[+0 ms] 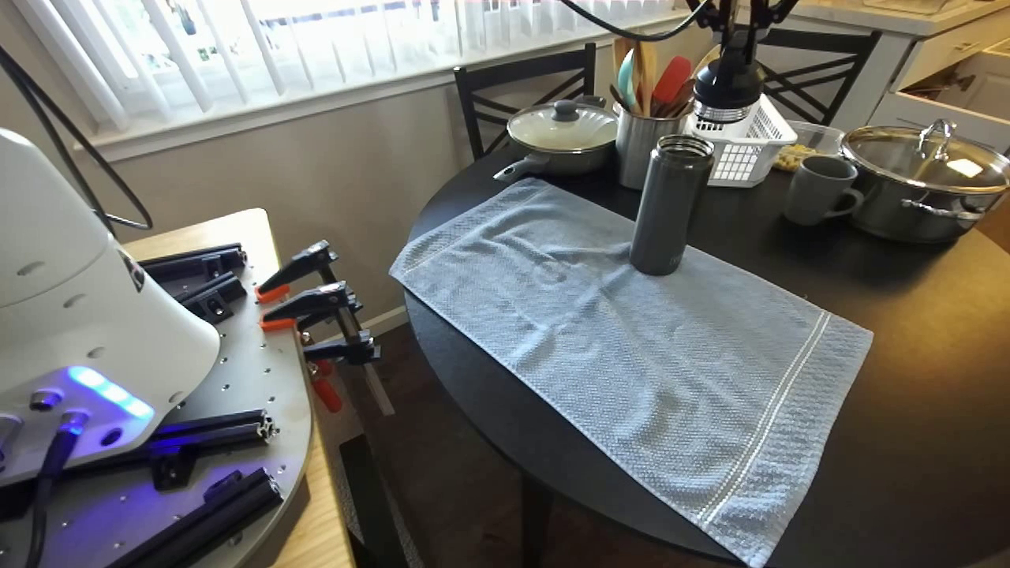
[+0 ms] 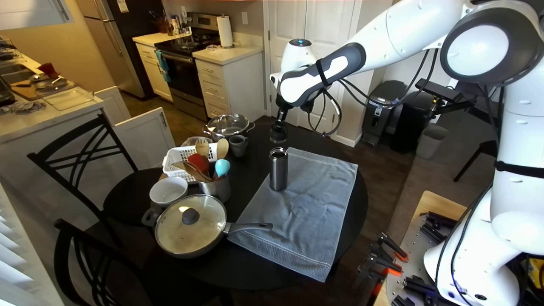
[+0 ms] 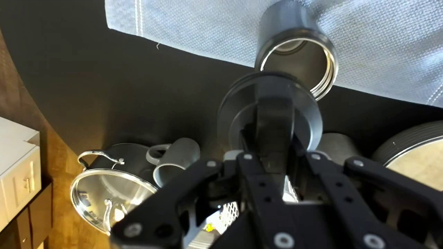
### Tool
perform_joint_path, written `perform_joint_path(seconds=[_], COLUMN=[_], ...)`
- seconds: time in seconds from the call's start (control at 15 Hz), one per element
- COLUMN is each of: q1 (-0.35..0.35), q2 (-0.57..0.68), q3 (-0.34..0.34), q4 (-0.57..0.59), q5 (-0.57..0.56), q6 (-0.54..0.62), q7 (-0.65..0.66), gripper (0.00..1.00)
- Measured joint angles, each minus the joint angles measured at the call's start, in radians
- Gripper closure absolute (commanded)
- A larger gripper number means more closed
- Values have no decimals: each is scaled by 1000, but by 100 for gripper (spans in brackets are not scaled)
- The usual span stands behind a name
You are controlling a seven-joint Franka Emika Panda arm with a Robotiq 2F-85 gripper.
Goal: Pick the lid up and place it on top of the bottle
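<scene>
Beside white vertical window blinds (image 1: pixel 316 55) stands a round black table (image 1: pixel 931 371), and on it is spread a wrinkled blue-grey cloth towel (image 1: pixel 568 315). On this towel, near its edge, a tall, slim, dark grey metallic bottle (image 1: pixel 671 213) stands upright, with its round mouth facing up. Two black fingers (image 3: pixel 254 183) of a white robot arm (image 2: pixel 399 27) are clenched on the upper part of the small, black, rounded lid (image 1: pixel 730 88). This lid hangs higher than the bottle and apart from it, as both exterior views show; in the wrist view it hides a part of the mouth's rim. Also on the table are a cylindrical metal utensil holder (image 1: pixel 639 150), a white plastic basket (image 1: pixel 730 162) and a grey mug (image 1: pixel 813 189).
</scene>
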Motion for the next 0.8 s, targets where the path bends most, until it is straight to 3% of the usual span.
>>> perform_joint_path(seconds=[0.8], q1=[3], q2=[53], q3=[34], q4=[-21], q5=[-38], q6=[-1], q7=[23], gripper=[94])
